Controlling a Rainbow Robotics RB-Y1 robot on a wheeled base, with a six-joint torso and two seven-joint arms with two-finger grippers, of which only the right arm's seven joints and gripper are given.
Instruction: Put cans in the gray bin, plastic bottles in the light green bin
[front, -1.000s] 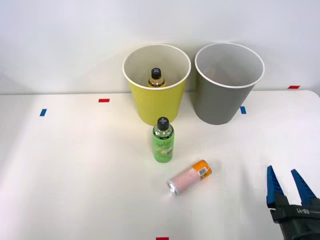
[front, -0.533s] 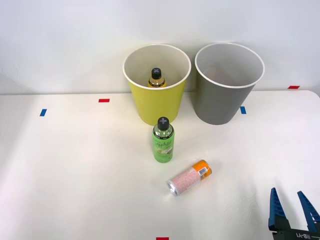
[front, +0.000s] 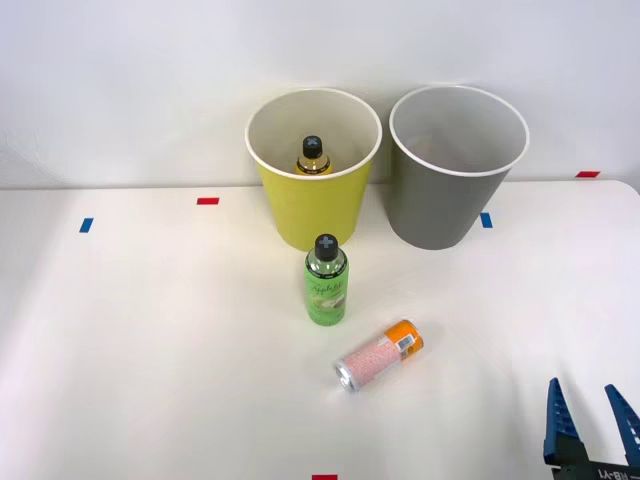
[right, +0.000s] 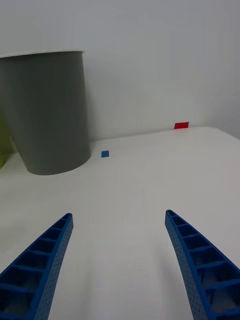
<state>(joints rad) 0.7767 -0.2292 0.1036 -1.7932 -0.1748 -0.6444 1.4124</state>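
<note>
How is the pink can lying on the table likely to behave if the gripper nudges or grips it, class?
The can lies on its side on the smooth table, so a sideways nudge would probably roll it. Its round metal body may slip unless the open right gripper closes squarely across it. It looks small, so it is probably light, though whether it is full cannot be seen.

One bottle (front: 313, 156) inside left bin (front: 313, 205), another (front: 326, 282) before it.

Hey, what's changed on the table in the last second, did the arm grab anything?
The right end effector drew back toward the robot, sliding down the front view, open and empty. Nothing was grabbed. The can, the green bottle, the yellow bottle in the light green bin and the gray bin stayed put.
</note>
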